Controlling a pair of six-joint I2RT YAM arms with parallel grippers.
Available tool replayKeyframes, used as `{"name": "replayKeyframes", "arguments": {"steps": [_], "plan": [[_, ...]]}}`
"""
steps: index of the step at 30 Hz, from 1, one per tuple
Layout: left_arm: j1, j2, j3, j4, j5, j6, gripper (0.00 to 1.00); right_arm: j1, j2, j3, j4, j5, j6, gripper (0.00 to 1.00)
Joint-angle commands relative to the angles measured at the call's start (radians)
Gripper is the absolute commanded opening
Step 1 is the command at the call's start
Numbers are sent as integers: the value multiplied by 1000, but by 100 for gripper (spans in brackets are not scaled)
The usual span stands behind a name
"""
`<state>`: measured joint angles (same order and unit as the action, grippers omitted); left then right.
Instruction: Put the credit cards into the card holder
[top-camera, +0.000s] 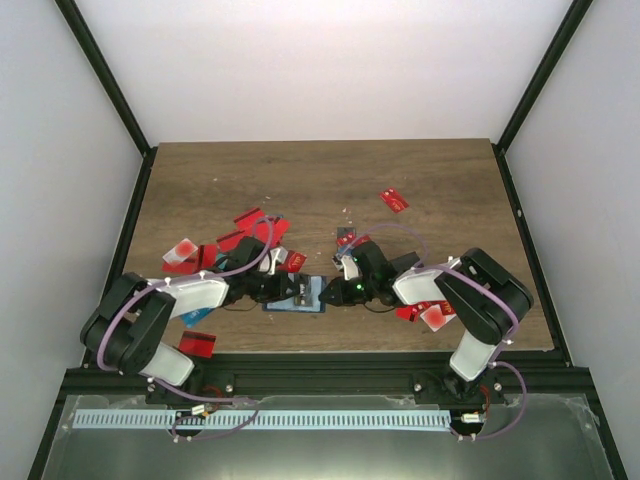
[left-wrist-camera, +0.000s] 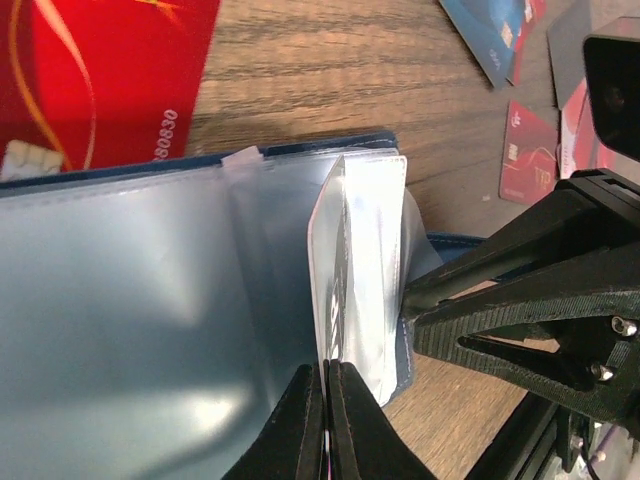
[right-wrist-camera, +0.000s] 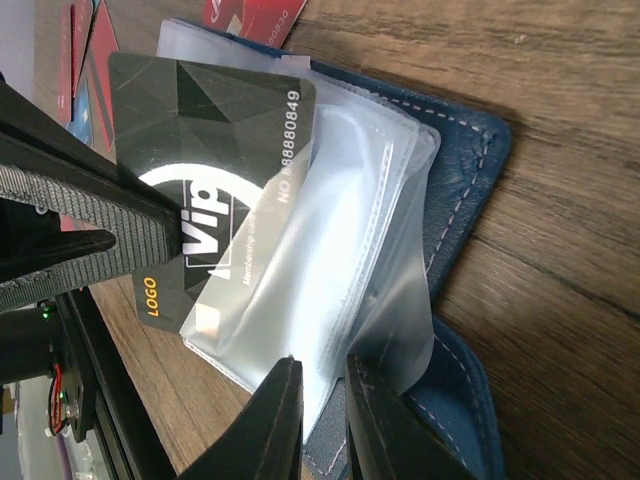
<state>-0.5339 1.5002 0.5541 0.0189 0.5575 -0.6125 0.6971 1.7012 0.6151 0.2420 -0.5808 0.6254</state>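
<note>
Left end effector (left-wrist-camera: 326, 372), fully closed, grips the black credit card (right-wrist-camera: 225, 130). Right end effector (right-wrist-camera: 322, 370), slightly open, straddles a clear sleeve (right-wrist-camera: 375, 250) of the card holder (right-wrist-camera: 465, 170) spread just ahead.

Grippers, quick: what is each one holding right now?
Left gripper: closed on the black card.
Right gripper: slightly open around the card holder's clear sleeve.

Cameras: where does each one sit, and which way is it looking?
Top external: high behind the arms, looking down at the table; both arms show, meeting over the card holder.
Left wrist: on the left arm, facing the clear sleeves; left gripper shows below.
Right wrist: on the right arm, facing the black card; right gripper shows below.
Shared: both wrists see the card holder.
</note>
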Motion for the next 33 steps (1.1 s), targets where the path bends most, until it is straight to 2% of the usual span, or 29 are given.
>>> {"name": "replayKeyframes", "arguments": {"steps": [1,8,12,16,26,33], "plan": [[3,-28,-6,-140,-137,-11,4,5,54,-6,-94,50,-6,15],[8,7,-1,-168,-137,-66,4,5,54,-3,-98,49,-9,15],[13,5,21,-219,-101,-64,4,5,52,-5,-99,50,-9,15],[22,-11,38,-276,-122,-57,4,5,52,-6,-94,49,-6,15],[54,-32,23,-311,-111,-52,4,6,52,-9,-91,50,-1,12],[54,35,61,-348,13,46,4,5,52,-7,-83,48,0,12]]}}
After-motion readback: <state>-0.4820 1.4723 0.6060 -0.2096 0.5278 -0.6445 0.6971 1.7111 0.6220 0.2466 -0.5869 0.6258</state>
